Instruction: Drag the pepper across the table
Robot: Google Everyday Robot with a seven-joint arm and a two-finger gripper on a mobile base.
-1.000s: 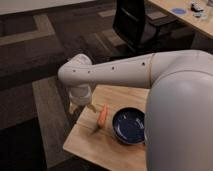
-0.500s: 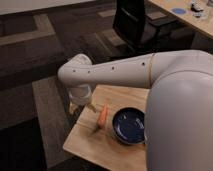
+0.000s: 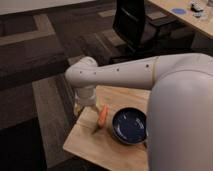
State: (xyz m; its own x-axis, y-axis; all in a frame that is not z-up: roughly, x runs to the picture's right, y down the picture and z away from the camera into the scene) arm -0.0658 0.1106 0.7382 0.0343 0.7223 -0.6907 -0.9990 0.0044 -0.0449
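Note:
The pepper is small, slim and orange-red and lies on the light wooden table, near its far left part. It sits just left of a round dark blue bowl. My white arm reaches in from the right across the table's far edge. My gripper hangs from the wrist at the table's far left corner, just left of the pepper. The gripper does not touch the pepper.
A black office chair stands beyond the table on the dark patterned carpet. A pale desk with blue items is at the top right. My white body fills the right side and hides the table's right part.

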